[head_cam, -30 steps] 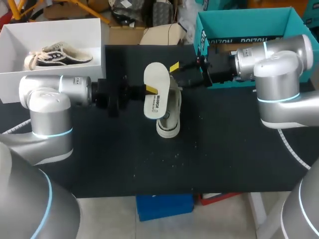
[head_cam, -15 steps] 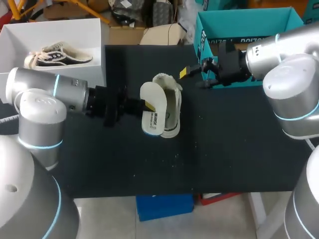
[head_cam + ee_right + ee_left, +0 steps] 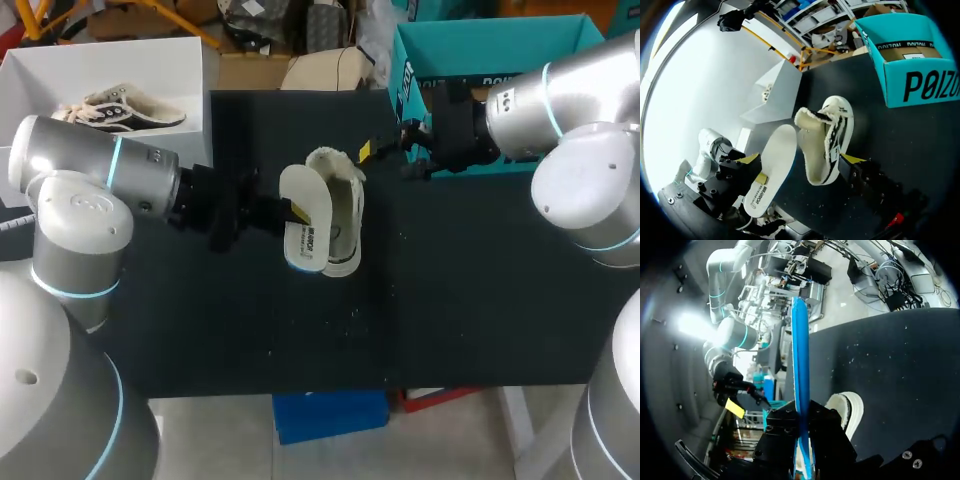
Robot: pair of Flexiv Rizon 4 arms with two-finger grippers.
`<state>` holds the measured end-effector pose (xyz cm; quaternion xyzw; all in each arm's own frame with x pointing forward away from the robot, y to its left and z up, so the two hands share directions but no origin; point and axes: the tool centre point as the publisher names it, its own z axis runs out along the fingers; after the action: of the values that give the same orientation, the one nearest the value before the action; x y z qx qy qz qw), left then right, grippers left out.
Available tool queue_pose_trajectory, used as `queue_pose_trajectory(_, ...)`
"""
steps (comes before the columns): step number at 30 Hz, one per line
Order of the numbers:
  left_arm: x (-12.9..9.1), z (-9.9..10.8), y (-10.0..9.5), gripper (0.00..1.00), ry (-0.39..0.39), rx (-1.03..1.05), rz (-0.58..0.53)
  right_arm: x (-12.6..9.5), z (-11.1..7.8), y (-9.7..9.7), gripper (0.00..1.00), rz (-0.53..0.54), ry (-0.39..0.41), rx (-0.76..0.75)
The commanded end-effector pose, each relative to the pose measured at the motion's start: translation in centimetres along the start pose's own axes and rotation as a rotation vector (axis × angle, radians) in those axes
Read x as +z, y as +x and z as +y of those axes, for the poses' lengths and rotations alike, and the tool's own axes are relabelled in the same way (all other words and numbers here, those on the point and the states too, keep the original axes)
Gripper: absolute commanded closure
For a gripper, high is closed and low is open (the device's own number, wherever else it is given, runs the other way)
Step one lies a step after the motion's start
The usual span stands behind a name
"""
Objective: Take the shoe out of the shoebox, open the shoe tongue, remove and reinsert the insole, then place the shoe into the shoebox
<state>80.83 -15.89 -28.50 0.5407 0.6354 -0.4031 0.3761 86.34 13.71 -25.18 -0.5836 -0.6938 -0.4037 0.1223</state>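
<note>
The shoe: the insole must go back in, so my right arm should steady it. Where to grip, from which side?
Likely the shoe's right side wall by its fleece-lined opening, approached from the right, where the open right gripper is. The left gripper holds the insole along the shoe's left side, blocking that side.

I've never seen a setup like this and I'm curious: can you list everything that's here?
table: one, black, under everything
shoe: one, white with black stripes, lying mid-table
insole: one, white, out of the shoe, beside it
teal box: one, teal, far right, open
white box: one, white, far left, open
sneaker: one, black and white, inside the white box
left arm: one, silver, from the left
right arm: one, silver, from the right
left gripper: one, yellow-tipped, shut on the insole
right gripper: one, yellow-tipped, open, empty, between shoe and teal box
</note>
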Motion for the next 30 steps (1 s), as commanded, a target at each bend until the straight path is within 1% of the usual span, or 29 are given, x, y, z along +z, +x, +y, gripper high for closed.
queue_pose_trajectory(1,0.0,-0.1,-0.1,1.0,-0.002,0.001,0.005,-0.7,-0.7,-0.1,0.0,-0.074,0.016,-0.102)
queue_pose_trajectory(3,0.0,-0.1,-0.1,1.0,-0.002,0.001,0.005,-1.2,-1.6,-0.4,0.0,-0.084,0.024,-0.15)
queue_pose_trajectory(6,0.0,-0.1,-0.1,1.0,-0.002,0.001,0.005,-2.0,-3.0,-1.1,0.0,-0.107,0.046,-0.169)
queue_pose_trajectory(9,0.0,-0.1,-0.1,1.0,-0.002,0.001,0.005,-3.0,-4.2,-1.6,0.0,-0.104,0.028,-0.213)
queue_pose_trajectory(11,0.0,-0.1,-0.1,1.0,-0.002,0.001,0.005,-3.6,-4.9,-1.8,0.0,-0.112,0.032,-0.243)
queue_pose_trajectory(12,0.0,-0.1,-0.1,1.0,-0.002,0.001,0.005,-3.9,-5.2,-1.9,0.0,-0.097,0.023,-0.262)
queue_pose_trajectory(17,0.0,-0.1,-0.1,1.0,-0.002,0.001,0.005,-5.0,-6.0,-2.2,0.0,-0.08,0.017,-0.308)
queue_pose_trajectory(23,0.0,-0.1,-0.1,1.0,-0.002,0.001,0.005,-5.1,-6.0,-2.2,0.0,-0.093,0.022,-0.314)
queue_pose_trajectory(24,0.2,-0.5,-0.1,1.0,0.035,0.004,0.035,-5.1,-6.0,-2.2,0.0,-0.093,0.022,-0.314)
queue_pose_trajectory(25,0.5,-0.9,0.0,1.0,0.065,-0.03,0.094,-5.1,-6.0,-2.2,0.0,-0.093,0.022,-0.314)
queue_pose_trajectory(27,0.8,-1.8,0.2,1.0,0.156,-0.017,0.159,-5.1,-6.0,-2.2,0.0,-0.093,0.022,-0.314)
queue_pose_trajectory(29,1.0,-2.4,0.3,1.0,0.207,-0.027,0.197,-5.1,-6.0,-2.2,0.0,-0.093,0.022,-0.314)
queue_pose_trajectory(30,1.0,-2.5,0.4,1.0,0.22,-0.034,0.213,-5.1,-6.0,-2.2,0.0,-0.093,0.022,-0.314)
